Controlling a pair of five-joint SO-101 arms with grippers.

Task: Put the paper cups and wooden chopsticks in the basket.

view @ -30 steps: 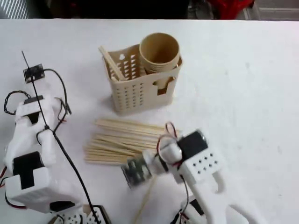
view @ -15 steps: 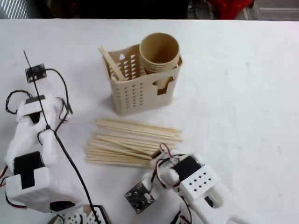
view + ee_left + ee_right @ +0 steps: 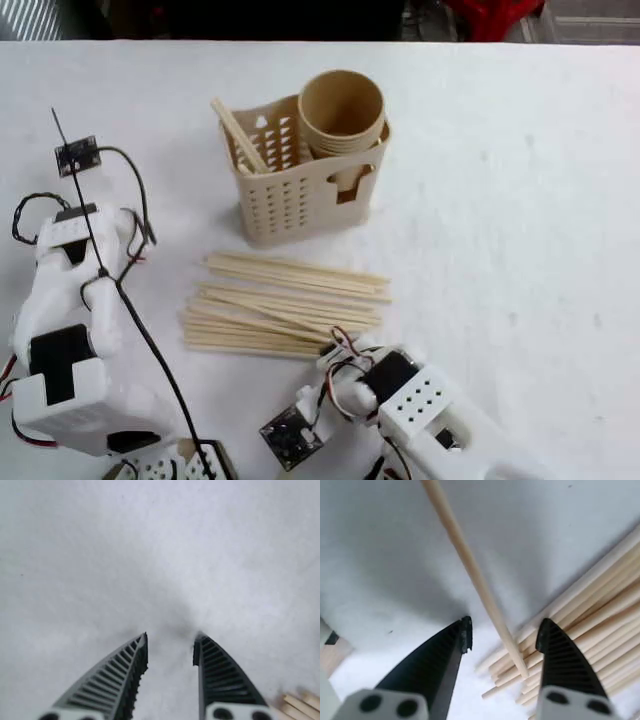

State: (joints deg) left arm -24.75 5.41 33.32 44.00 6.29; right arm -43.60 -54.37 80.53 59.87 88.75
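Pulled back to the near end of the chopsticks (image 3: 285,305) heaped on the tabletop (image 3: 500,200) before the basket (image 3: 300,195), the right end effector (image 3: 505,626) stands spread over one stick (image 3: 470,565), probably light, stiff, slippery, best pinched mid-length

A white counter (image 3: 520,200) fills most of the high view, its surface faintly mottled; along the top edge of the frame runs a dark strip (image 3: 250,18); a red object (image 3: 490,15) sits at upper right; a grey slatted patch (image 3: 28,18) fills the upper left corner.
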